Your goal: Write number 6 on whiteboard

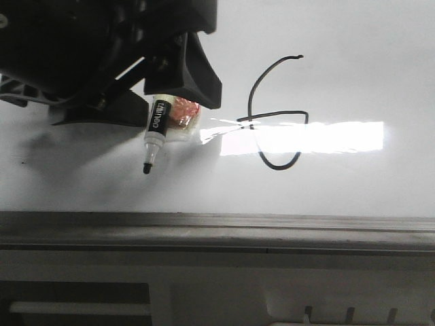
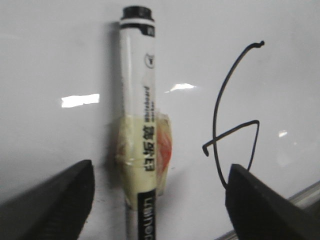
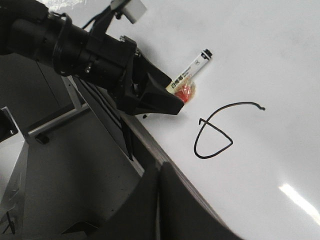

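The number 6 (image 1: 275,115) is drawn in thin black line on the whiteboard (image 1: 353,183), right of centre in the front view. It also shows in the left wrist view (image 2: 231,134) and the right wrist view (image 3: 215,130). A white marker (image 1: 155,132) with tape round its barrel lies on the board left of the 6. Its uncapped black tip points toward the rail. My left gripper (image 1: 166,102) is open. Its fingers (image 2: 65,200) stand apart on either side of the marker (image 2: 140,100) without touching it. My right gripper (image 3: 160,170) is shut and empty over the board's rail.
A grey metal rail (image 1: 217,227) runs along the board's near edge, with a grey ledge below it. A bright glare patch (image 1: 326,136) crosses the 6. The right wrist view shows a metal stand frame (image 3: 55,122) and the floor beside the board.
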`<state>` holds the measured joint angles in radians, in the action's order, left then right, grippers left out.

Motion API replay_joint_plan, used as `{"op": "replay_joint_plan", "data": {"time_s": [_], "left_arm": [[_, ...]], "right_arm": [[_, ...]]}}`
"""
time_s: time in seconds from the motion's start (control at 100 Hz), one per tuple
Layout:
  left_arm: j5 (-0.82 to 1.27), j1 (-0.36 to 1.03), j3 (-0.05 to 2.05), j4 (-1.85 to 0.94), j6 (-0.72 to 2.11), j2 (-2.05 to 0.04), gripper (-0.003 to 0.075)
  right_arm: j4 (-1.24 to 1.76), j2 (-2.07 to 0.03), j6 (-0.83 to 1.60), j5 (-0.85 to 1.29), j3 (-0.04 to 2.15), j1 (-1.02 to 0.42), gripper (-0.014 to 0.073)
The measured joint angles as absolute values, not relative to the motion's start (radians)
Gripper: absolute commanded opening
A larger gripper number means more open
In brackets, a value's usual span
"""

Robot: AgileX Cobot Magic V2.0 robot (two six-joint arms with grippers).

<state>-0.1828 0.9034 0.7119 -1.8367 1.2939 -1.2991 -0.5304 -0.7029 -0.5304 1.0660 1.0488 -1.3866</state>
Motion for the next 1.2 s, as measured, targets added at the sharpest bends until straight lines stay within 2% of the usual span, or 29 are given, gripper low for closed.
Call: {"op": "replay_joint_plan", "data": {"time_s": [0.21, 0.28, 0.35, 0.37, 0.4, 0.44, 0.46, 0.47, 0.52, 0.89, 1.2], "left_arm": [[-0.361, 0.926, 0.699, -1.837, 1.305, -1.215, 0.0603], [-0.389, 0.943, 0.688, -1.846, 1.321, -1.185, 0.0549], [-0.411, 0.975, 0.681, -1.851, 1.343, -1.141, 0.0414], [-0.412, 0.988, 0.678, -1.851, 1.352, -1.124, 0.0345], [-0.412, 1.007, 0.674, -1.853, 1.366, -1.101, 0.0291], [-0.412, 1.037, 0.666, -1.853, 1.391, -1.065, 0.0181], [-0.412, 1.048, 0.66, -1.853, 1.4, -1.047, 0.0109], [-0.412, 1.058, 0.658, -1.853, 1.408, -1.041, 0.0109], [-0.412, 1.096, 0.642, -1.853, 1.434, -0.998, -0.0024], [-0.417, 1.331, 0.433, -1.853, 1.485, -0.684, -0.0019], [-0.421, 1.379, 0.364, -1.854, 1.486, -0.597, -0.0019]], "right_arm": [[-0.53, -0.651, -0.53, 0.994, 1.049, -1.387, -0.0056], [-0.53, -0.629, -0.53, 0.989, 1.049, -1.387, -0.0056], [-0.533, -0.6, -0.53, 0.989, 1.031, -1.387, -0.0055], [-0.533, -0.59, -0.53, 0.989, 1.022, -1.387, -0.0055], [-0.533, -0.577, -0.53, 0.991, 1.005, -1.387, -0.0055], [-0.533, -0.555, -0.53, 0.993, 0.974, -1.387, -0.0055], [-0.533, -0.543, -0.53, 0.995, 0.956, -1.387, -0.0055], [-0.533, -0.538, -0.53, 0.995, 0.949, -1.387, -0.0055], [-0.533, -0.505, -0.53, 0.995, 0.898, -1.387, -0.0055], [-0.529, -0.151, -0.532, 0.935, 0.504, -1.387, -0.0055], [-0.455, -0.046, -0.532, 0.913, 0.474, -1.387, -0.0055]]}}
